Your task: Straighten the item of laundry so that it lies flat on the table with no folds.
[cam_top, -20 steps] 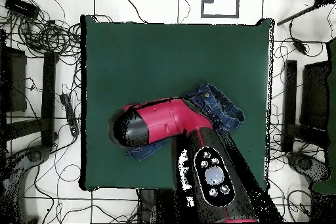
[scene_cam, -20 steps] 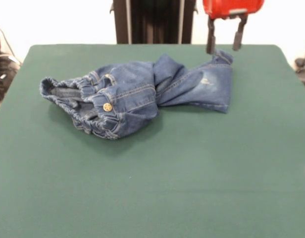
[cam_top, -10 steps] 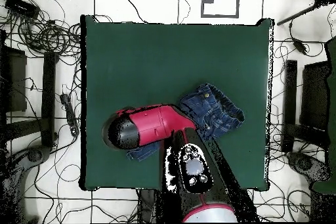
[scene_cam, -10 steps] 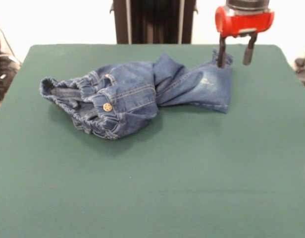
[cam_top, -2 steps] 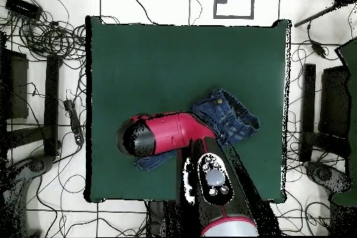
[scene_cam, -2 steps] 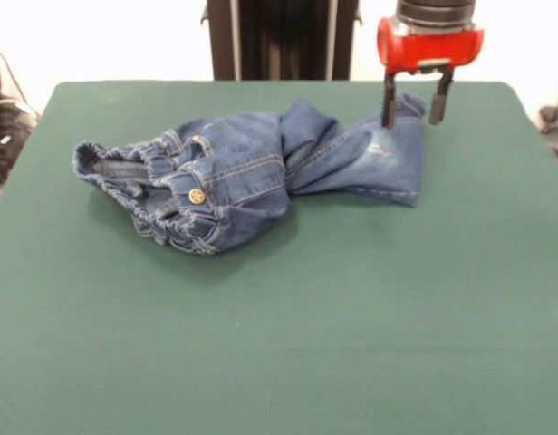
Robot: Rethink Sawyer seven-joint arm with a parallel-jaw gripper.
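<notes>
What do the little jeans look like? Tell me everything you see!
The jeans are small, dark blue denim with orange stitching, a shiny round button and a stretchy gathered waistband that gapes open toward the picture's left in the front view. They lie crumpled on the green table, bunched and folded in the middle, with one leg stretched out to the right showing a faded whitish patch. The open tool is at that leg's far cuff; whether it touches is unclear.

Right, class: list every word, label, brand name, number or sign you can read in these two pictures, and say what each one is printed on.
None can be read.
The jeans show no legible label; the metal button bears a mark too small to make out.
The gripper and its red housing carry no visible lettering.
The table is plain green, with no marks.
</notes>
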